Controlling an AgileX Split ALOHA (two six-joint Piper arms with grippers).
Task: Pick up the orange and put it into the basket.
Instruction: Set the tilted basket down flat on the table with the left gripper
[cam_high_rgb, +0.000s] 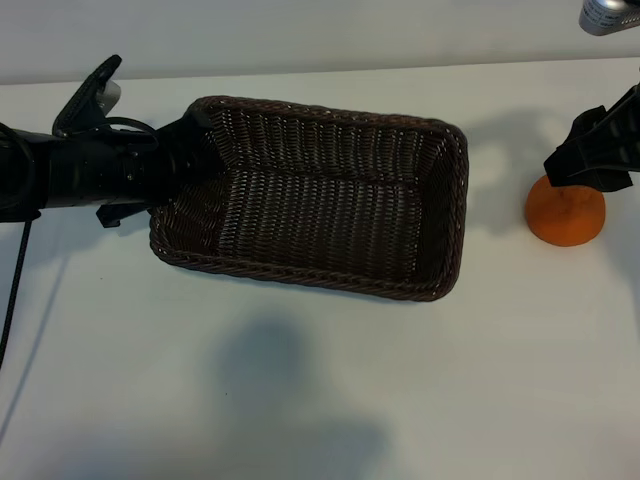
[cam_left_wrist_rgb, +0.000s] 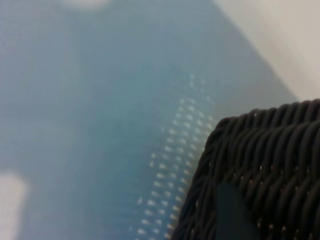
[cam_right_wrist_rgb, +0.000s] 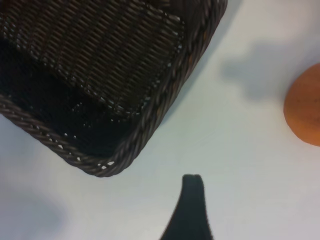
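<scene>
— Right gripper (cam_high_rgb: 590, 165) hangs over the small round dimpled orange (cam_high_rgb: 566, 212) on the white table (cam_high_rgb: 320, 380), fingers spread, holding nothing. Left gripper (cam_high_rgb: 185, 160) pinches the end rim of the rectangular dark brown wicker basket (cam_high_rgb: 400, 285), well apart from the fruit

— Left wrist view?

— Mostly bare table, a basket corner and a fingertip

— Right wrist view?

— One fingertip (cam_right_wrist_rgb: 192, 200), basket corner (cam_right_wrist_rgb: 150, 125), orange (cam_right_wrist_rgb: 306, 107) beside it. One fruit, one basket. Probably light, firm, prone to rolling; grip across its widest middle
</scene>
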